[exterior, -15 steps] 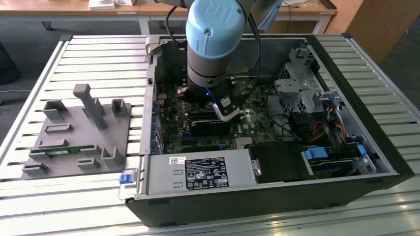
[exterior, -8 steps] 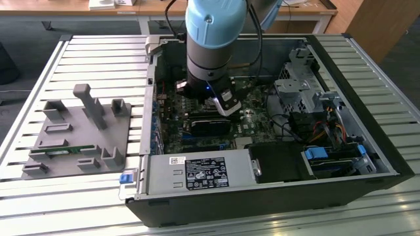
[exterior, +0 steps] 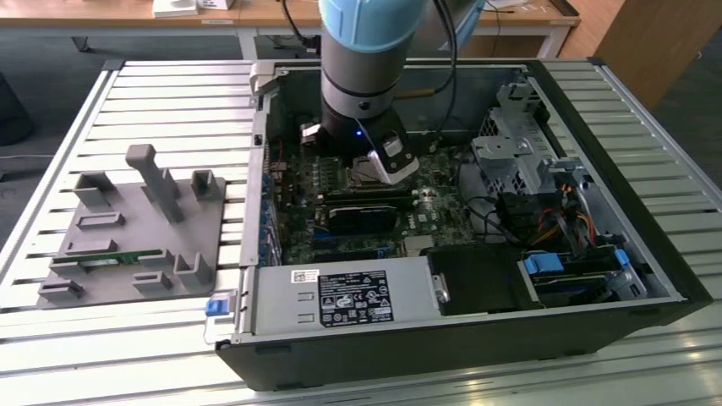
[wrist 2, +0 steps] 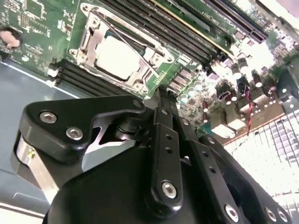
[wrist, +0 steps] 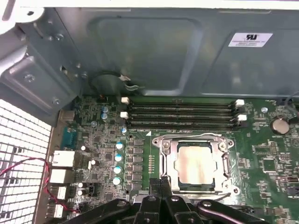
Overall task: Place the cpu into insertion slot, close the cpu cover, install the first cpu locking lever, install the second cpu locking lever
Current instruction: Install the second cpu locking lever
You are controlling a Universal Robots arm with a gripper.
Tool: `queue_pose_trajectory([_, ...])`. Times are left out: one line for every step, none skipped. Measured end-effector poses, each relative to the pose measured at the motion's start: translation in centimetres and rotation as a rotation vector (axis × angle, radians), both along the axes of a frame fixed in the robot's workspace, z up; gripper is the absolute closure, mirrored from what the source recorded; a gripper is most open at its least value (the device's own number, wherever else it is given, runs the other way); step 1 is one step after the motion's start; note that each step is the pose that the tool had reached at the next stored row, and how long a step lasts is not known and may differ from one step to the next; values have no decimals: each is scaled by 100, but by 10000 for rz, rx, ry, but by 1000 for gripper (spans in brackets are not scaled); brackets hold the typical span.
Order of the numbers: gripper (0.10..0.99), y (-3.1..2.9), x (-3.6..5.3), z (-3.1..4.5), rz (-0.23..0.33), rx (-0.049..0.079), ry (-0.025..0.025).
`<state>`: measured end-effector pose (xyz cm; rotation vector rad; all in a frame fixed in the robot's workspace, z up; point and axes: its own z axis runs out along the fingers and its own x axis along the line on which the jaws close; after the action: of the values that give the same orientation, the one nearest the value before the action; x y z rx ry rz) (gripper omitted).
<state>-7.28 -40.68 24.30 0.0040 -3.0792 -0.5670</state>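
The cpu [wrist: 194, 163] [wrist 2: 114, 56], pale tan and square, lies in the insertion slot [wrist: 161, 161] on the green board. The silver cpu cover [wrist: 194, 138] [wrist 2: 140, 70] lies flat around it as a frame. A thin wire locking lever [wrist 2: 126, 35] runs slantwise over the cover's edge; I cannot tell whether it is latched. My gripper [wrist: 163, 183] [wrist 2: 159, 93] is shut with nothing between its fingers, and its tips are down close to the slot's near edge. In the exterior view the gripper [exterior: 378, 169] hangs inside the open computer case over the slot [exterior: 361, 173].
Narrow memory slots [wrist: 180, 114] run just beyond the socket, with the case wall [wrist: 154, 51] behind them. A black graphics card [exterior: 361, 216], the power supply [exterior: 338, 300] and a drive cage [exterior: 513, 152] crowd the case. A grey fixture [exterior: 135, 228] sits on the table at the exterior view's left.
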Motion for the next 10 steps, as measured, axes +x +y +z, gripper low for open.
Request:
queue_pose_trajectory([980,0,24,1,-2,1,3])
queue_pose_trajectory([980,0,56,1,-1,-1,8])
queue_pose_trajectory([980,0,94,2,-2,-2,15])
queue_pose_trajectory([980,0,132,2,-2,-1,23])
queue_pose_trajectory([980,0,171,2,-2,-1,32])
queue_pose_trajectory([980,0,210,2,-2,-2,43])
queue_pose_trajectory([980,0,246,2,-2,-1,54])
queue_pose_trajectory([980,0,279,2,-2,-2,68])
queue_pose_trajectory([980,0,309,2,-2,-3,87])
queue_pose_trajectory([980,-2,330,2,-2,-3,106])
